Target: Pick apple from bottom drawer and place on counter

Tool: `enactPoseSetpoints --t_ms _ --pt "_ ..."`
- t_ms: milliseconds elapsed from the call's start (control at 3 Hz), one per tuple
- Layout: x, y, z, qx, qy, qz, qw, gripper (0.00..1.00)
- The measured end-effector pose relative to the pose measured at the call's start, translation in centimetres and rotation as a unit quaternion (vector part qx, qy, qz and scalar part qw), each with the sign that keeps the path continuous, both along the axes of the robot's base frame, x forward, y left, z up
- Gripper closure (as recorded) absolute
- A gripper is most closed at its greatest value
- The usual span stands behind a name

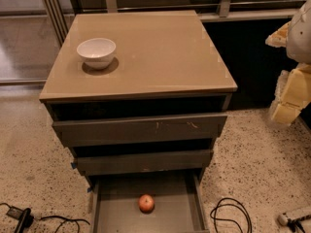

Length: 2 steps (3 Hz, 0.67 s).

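Observation:
The apple (146,203), small and red-orange, lies on the flat grey floor of the bottom drawer (119,212), which is pulled open at the foot of the dark cabinet. The counter (160,52) is the glossy tan top of that cabinet. My gripper (287,105), with pale yellow parts, hangs at the right edge of the view. It is to the right of the cabinet well above counter height, well above and to the right of the apple, and holds nothing that I can see.
A white bowl (96,52) stands on the counter's left part. Two upper drawers (141,129) with scratched fronts sit slightly pulled out above the bottom one. Black cables lie on the speckled floor at left (22,217) and right (231,214).

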State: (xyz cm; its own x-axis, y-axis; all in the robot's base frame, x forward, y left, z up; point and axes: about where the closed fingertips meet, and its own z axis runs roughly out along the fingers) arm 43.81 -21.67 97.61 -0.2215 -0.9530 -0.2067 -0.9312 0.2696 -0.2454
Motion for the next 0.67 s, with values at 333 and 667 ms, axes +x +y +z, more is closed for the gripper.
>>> enactPoseSetpoints --t_ms 333,667 --pt "0.0 0.0 0.0 0.000 0.000 0.000 1.0000 0.00" --pt "-0.5 1.0 -1.8 0.014 -0.012 0.021 0.9996 0.00"
